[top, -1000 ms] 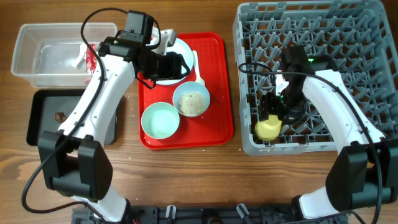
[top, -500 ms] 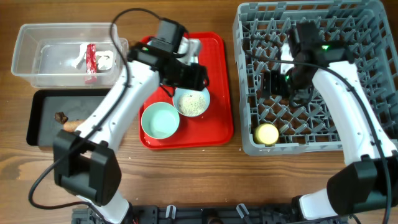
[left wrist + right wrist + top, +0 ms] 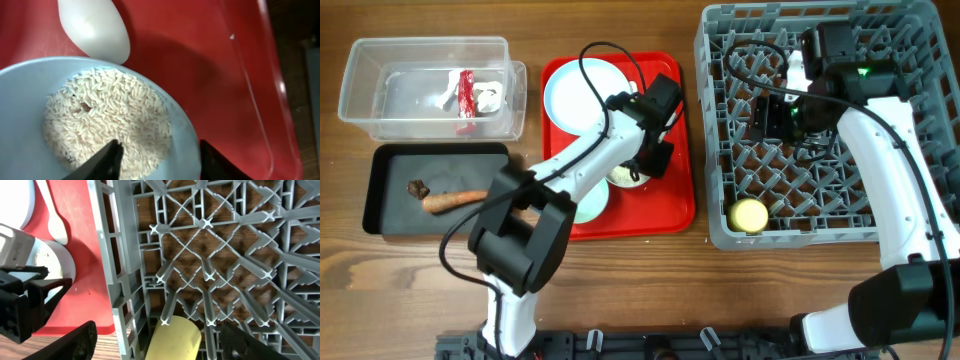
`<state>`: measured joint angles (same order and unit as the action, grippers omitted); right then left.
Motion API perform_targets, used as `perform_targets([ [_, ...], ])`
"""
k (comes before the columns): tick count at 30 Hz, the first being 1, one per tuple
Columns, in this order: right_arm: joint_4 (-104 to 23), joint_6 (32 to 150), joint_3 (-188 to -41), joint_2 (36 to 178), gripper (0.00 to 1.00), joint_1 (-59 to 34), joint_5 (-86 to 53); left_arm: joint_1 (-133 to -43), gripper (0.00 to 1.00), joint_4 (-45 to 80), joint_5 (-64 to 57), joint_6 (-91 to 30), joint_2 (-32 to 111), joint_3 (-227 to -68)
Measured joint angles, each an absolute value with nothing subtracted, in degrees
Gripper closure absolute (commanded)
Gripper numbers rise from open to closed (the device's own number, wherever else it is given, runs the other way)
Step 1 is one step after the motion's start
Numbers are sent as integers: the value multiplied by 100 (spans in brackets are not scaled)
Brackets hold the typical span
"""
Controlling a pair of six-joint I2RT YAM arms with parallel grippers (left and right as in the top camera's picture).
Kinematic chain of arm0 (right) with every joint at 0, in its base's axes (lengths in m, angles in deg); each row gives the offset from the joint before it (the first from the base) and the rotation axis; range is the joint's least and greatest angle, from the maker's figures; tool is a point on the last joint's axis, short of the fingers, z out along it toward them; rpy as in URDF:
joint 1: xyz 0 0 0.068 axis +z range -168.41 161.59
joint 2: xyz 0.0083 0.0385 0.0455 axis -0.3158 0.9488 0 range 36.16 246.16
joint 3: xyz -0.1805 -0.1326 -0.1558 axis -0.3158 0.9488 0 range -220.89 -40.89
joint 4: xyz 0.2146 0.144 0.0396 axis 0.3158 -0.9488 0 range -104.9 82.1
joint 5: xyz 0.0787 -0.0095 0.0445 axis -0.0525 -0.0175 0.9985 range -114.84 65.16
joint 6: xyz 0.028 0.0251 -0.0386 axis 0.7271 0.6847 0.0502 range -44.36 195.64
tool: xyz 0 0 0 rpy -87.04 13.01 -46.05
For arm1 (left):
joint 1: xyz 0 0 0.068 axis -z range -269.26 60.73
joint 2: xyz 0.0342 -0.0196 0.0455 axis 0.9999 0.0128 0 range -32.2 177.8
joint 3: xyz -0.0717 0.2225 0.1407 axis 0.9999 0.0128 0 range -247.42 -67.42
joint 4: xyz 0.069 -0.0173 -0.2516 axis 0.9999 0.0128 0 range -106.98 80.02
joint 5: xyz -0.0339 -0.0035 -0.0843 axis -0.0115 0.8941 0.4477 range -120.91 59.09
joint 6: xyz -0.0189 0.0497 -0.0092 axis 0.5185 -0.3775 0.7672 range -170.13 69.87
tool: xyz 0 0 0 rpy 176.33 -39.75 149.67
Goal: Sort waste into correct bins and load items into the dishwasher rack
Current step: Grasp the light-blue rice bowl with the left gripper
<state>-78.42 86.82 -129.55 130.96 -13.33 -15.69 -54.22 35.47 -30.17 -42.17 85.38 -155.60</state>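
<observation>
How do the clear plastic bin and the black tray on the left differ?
The clear plastic bin is see-through and deep; the black tray is opaque and shallow. The bin holds a red-and-white wrapper and white scraps; the tray holds an orange carrot-like piece and a brown scrap. Both are rectangular, left of the red tray.

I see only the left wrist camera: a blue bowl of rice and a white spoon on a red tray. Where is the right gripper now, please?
Observer: The right gripper hangs open above the dishwasher rack, holding nothing.
Operator: Is something already in the rack?
Observer: Yes, one yellow cup lies in the corner nearest the red tray, on the robot's side.
Operator: What else is on that tray?
Observer: A white plate at its far end, and a second blue bowl, partly hidden.
</observation>
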Motion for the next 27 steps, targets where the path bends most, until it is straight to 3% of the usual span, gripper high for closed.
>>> perform_targets([
  [3,-7831,8682,-12955,13096,20,-1331,-1571,-5422,81,3481,-3048,-4180,8638,-15560],
  [8,-7831,8682,-12955,13096,20,-1331,-1571,-5417,96,3442,-3066,-4190,8697,-15560],
  [15,-7766,8682,-12955,13096,20,-1333,-1571,-5415,96,3523,-3164,-4193,8695,-15628],
  [27,-7768,8682,-12955,13096,20,-1333,-1573,-5957,96,6047,-3044,-4123,8335,-17645],
])
